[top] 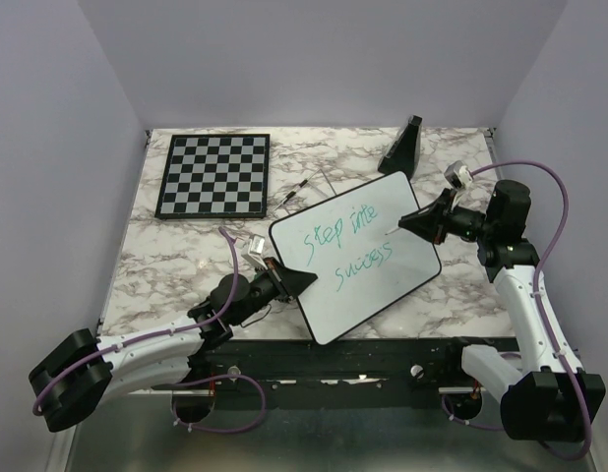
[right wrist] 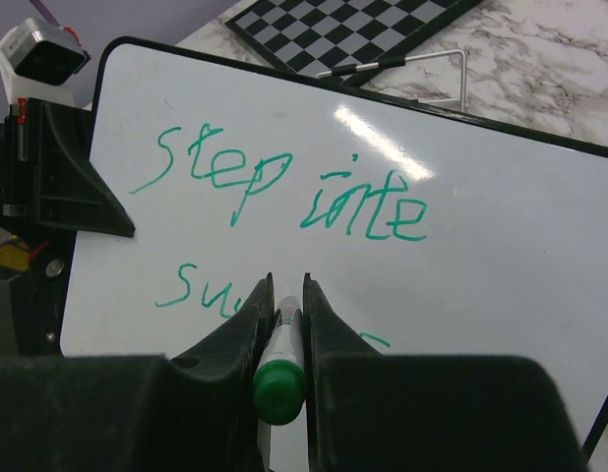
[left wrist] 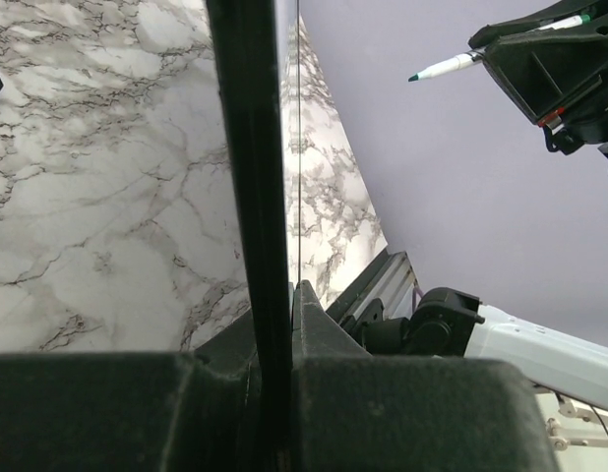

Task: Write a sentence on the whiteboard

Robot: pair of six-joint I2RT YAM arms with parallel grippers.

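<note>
Left jaws astride whiteboard (top: 355, 258) rim

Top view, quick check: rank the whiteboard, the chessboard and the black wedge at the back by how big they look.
1. whiteboard: looks largest, though it may be raised nearer the camera, so its lead over the chessboard is unsure.
2. chessboard
3. black wedge: clearly smallest.

whiteboard (top: 368, 295): centre | chessboard (top: 213, 175): behind it, left | wedge (top: 401, 146): behind it, right

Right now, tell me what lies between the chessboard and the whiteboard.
A thin metal rod on the marble table; the top view shows it.
</note>
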